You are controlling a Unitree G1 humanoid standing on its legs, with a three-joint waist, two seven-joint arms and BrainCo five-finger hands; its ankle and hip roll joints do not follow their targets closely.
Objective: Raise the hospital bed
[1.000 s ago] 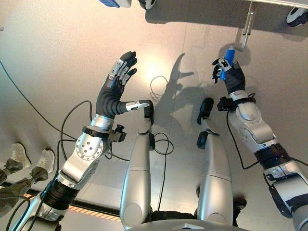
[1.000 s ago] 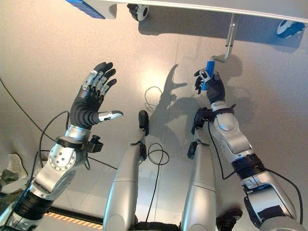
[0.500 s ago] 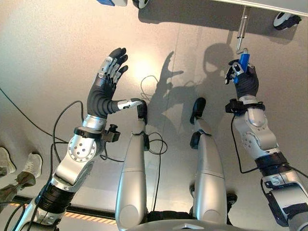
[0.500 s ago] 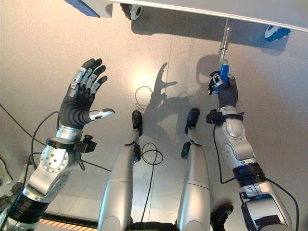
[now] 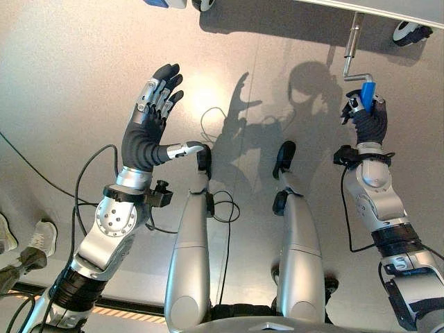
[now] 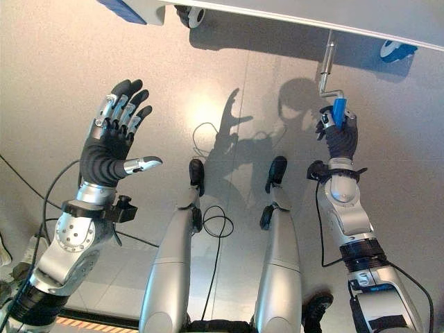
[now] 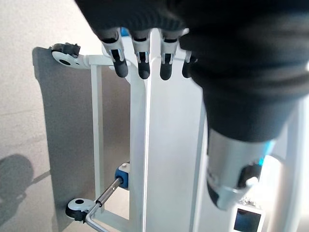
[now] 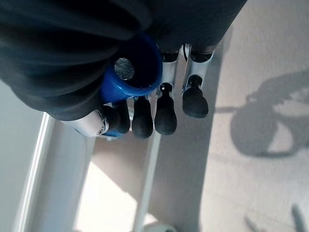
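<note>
We see our right hand [image 5: 366, 119] curled round the blue grip [image 5: 367, 93] of the bent metal crank [image 5: 354, 50] under the bed frame [image 6: 291, 10]; left hand [image 5: 147, 118] hovers, fingers spread.

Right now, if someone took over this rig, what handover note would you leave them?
Right robot hand: shut on the blue crank handle, fingers curled round it in its wrist view.
Left robot hand: open, fingers straight, raised over the floor, holding nothing.
The metal crank arm runs from the handle up to the bed frame at the far edge. A bed caster sits beside it.
Done: crank gripped. How far the bed has risen cannot be told.
Left: probably turn the crank until the bed is raised, then let go.
</note>
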